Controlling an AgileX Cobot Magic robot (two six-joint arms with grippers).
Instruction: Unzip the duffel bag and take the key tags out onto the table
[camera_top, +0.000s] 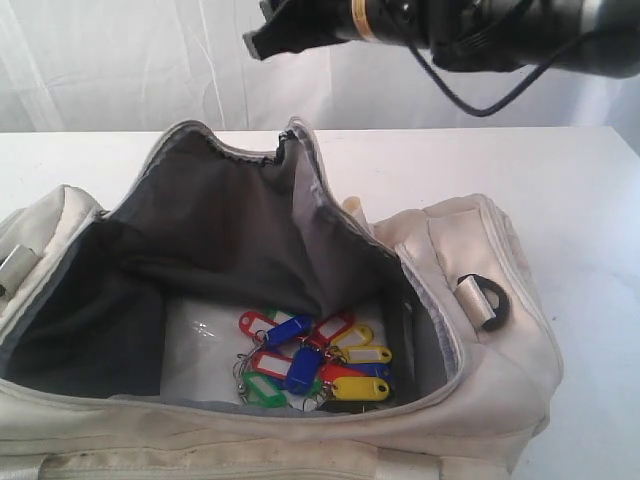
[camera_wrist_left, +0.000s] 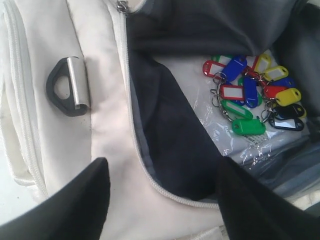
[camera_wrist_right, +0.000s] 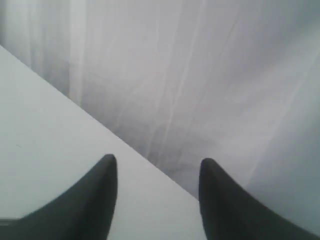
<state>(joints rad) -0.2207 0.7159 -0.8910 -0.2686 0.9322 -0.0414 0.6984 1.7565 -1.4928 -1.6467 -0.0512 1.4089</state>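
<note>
The table (camera_top: 600, 200) is wide and white and carries the duffel bag (camera_top: 470, 250), which is soft and floppy; its zipper is already open and the dark lining sags inward, so I judge the mouth may fold shut if it is pushed. The key tags (camera_wrist_left: 252, 95) lie on the glossy bottom inside the bag – light, hard, probably slippery plastic, joined loosely on metal rings; I would pinch the rings or the thick middle of the bunch, so that all come up together. The left gripper (camera_wrist_left: 161, 162) hangs over the zipper edge, jaws apart and empty; the tags are ahead of it and deeper, past a fold of lining. The right gripper (camera_wrist_right: 157, 162) – also parted, holding nothing – faces away toward the curtain; no tags appear in front of it.
</note>
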